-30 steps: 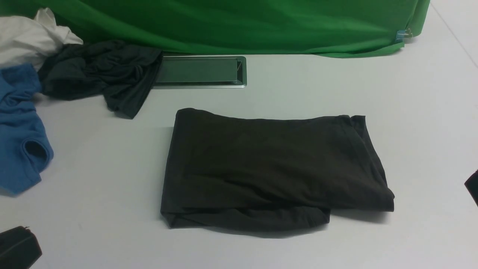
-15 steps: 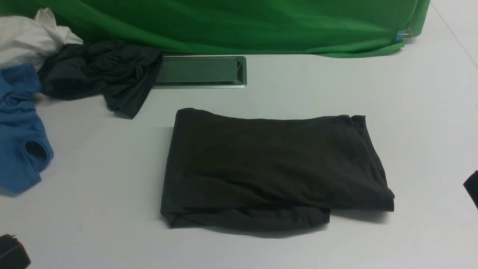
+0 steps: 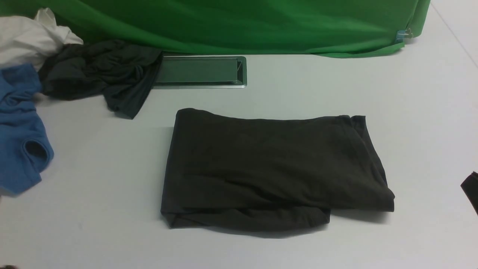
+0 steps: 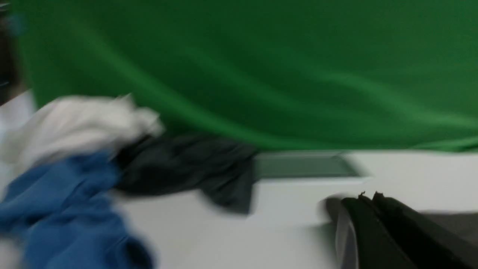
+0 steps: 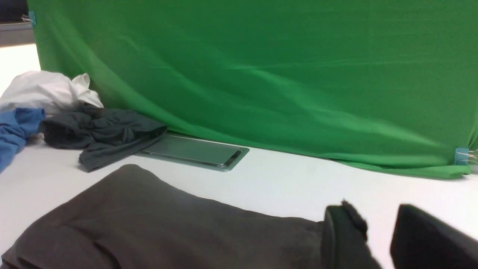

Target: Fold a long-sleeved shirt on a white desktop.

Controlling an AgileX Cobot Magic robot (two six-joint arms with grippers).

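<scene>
Long-sleeved shirt (image 3: 272, 168): one, dark olive-brown, folded into a rectangle, lying mid-table, unmoved since a second ago. Table (image 3: 373, 86): one, white, with one metal cable slot (image 3: 199, 71) at its far side. Other garments: three, heaped at far left, unchanged – one white (image 3: 30, 37), one blue (image 3: 18, 138), one dark grey (image 3: 101, 74). Green backdrop (image 3: 231, 22): one. Left tool (image 4: 368, 209): clenched, holding nothing, withdrawn from the front view's lower left corner, where it showed earlier. Right tool (image 5: 379, 228): jaws parted with a clear gap, empty, beside the shirt's right edge
</scene>
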